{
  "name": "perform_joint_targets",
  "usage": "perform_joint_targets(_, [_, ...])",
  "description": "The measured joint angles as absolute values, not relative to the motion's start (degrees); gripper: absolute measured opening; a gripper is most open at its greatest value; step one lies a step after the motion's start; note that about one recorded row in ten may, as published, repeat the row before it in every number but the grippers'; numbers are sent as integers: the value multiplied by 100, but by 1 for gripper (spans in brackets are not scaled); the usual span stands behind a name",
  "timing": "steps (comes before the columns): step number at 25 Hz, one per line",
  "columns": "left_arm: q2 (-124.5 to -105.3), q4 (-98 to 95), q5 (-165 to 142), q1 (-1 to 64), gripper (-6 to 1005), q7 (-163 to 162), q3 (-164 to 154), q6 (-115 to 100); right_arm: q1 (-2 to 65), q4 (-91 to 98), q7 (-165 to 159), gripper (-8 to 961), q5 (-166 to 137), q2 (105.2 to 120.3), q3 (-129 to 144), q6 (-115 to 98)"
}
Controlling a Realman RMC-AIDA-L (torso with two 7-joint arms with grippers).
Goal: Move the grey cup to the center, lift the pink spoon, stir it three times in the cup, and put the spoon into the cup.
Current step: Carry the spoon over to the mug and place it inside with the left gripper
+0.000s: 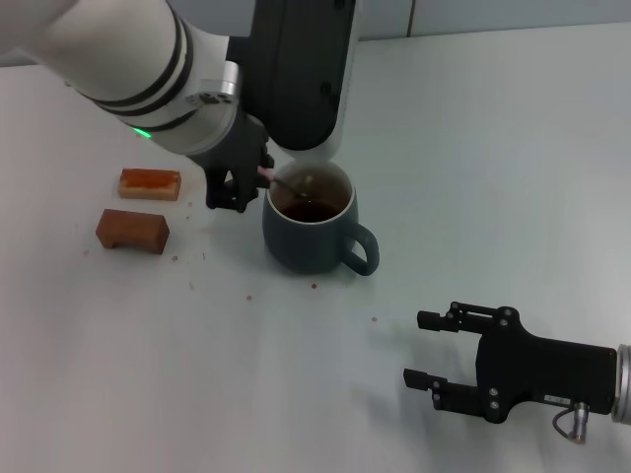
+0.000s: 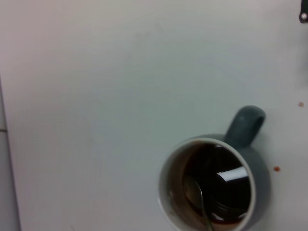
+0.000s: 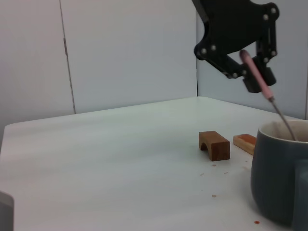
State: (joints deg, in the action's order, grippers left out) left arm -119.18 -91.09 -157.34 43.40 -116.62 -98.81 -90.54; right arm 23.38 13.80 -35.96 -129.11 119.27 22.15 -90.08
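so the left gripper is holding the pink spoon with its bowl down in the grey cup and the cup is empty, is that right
Not quite. The grey cup holds dark brown liquid, as the left wrist view shows. The rest stands: the left gripper grips the pink spoon, its bowl down in the cup.

No text, label, brand, number or sign can be read in any of the three views. The grey cup (image 1: 310,229), the two brown blocks (image 1: 132,229) and the table (image 1: 493,148) carry no lettering that can be made out. The black housings of the grippers show only screws, plain surfaces and, on the right one, a pale label too small to read.
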Motion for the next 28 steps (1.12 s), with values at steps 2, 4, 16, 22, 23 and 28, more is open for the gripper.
perform_joint_targets(2, [-11918, -9172, -15732, 4342, 176, -11673, -9870, -9217, 2338, 1379, -3597, 674, -12911, 11927, 2215, -9008])
perform_joint_targets(4, [-11918, -9215, -15715, 4342, 177, -11677, -9866, -9343, 2338, 1379, -3598, 674, -12911, 11927, 2215, -9008])
perform_joint_targets(16, [-11918, -9359, -15380, 4308, 183, -11662, -9985, -9193, 2338, 1380, -3607, 675, -12910, 11927, 2215, -9027])
perform_joint_targets(22, [-11918, -9197, -15427, 4329, 186, -11679, -10004, -8884, 2338, 1374, -3613, 675, -12910, 11927, 2214, -9027])
perform_joint_targets(23, [-11918, -9110, -15506, 4353, 186, -11694, -9975, -8860, 2338, 1374, -3613, 675, -12910, 11927, 2214, -9027])
perform_joint_targets(28, [-11918, -9050, -15747, 4381, 188, -11812, -9877, -8965, 2348, 1354, -3613, 675, -12910, 11927, 2214, -9026])
